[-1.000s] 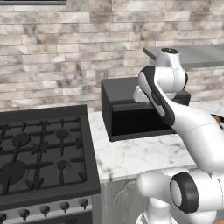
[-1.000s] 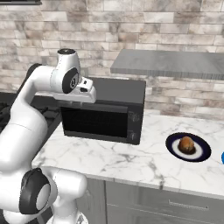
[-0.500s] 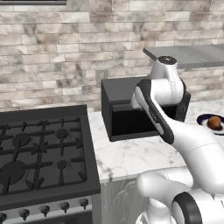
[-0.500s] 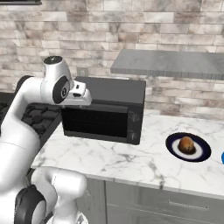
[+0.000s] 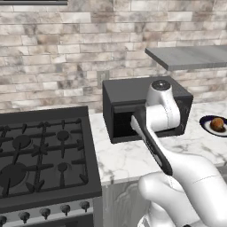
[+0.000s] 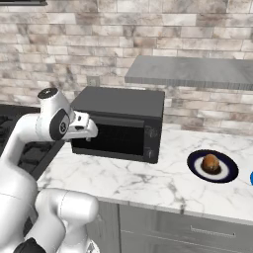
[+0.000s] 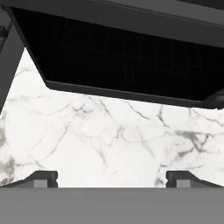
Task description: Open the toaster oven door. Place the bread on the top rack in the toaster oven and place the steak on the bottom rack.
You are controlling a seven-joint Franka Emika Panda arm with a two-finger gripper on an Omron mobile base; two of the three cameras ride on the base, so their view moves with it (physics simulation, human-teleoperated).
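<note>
My fingers (image 7: 112, 177) are spread wide apart, and there is nothing between them. In my hand's view one dark fingertip (image 7: 41, 178) sits at 8 o'clock and the other at 4 o'clock. Under them is just the white marble counter (image 7: 100, 140) with grey veins.

At 12 o'clock in my hand's view is the toaster oven (image 7: 127, 57). It is black and boxy. I can look through its dark front and faintly see thin wire racks inside. I cannot tell the top rack from the bottom one here.

From the right base view, my hand (image 6: 84, 126) is up by the left front corner of the toaster oven (image 6: 118, 123). The toaster oven door (image 6: 111, 138) looks upright against the front of the box, so it looks shut. There are knobs on a strip at the oven's right side.

The bread (image 6: 211, 162) is a small round brown bun. It sits on a dark blue plate (image 6: 195, 163) with a white middle, at 3 o'clock from the oven, a little way off on the counter. In the left base view the bread (image 5: 217, 123) is at the far right edge, on its plate.

A black gas stove (image 5: 40, 150) is at 9 o'clock from the oven. A grey shelf (image 6: 197, 71) hangs on the brick wall (image 6: 74, 44) above the oven and the counter to its right.
</note>
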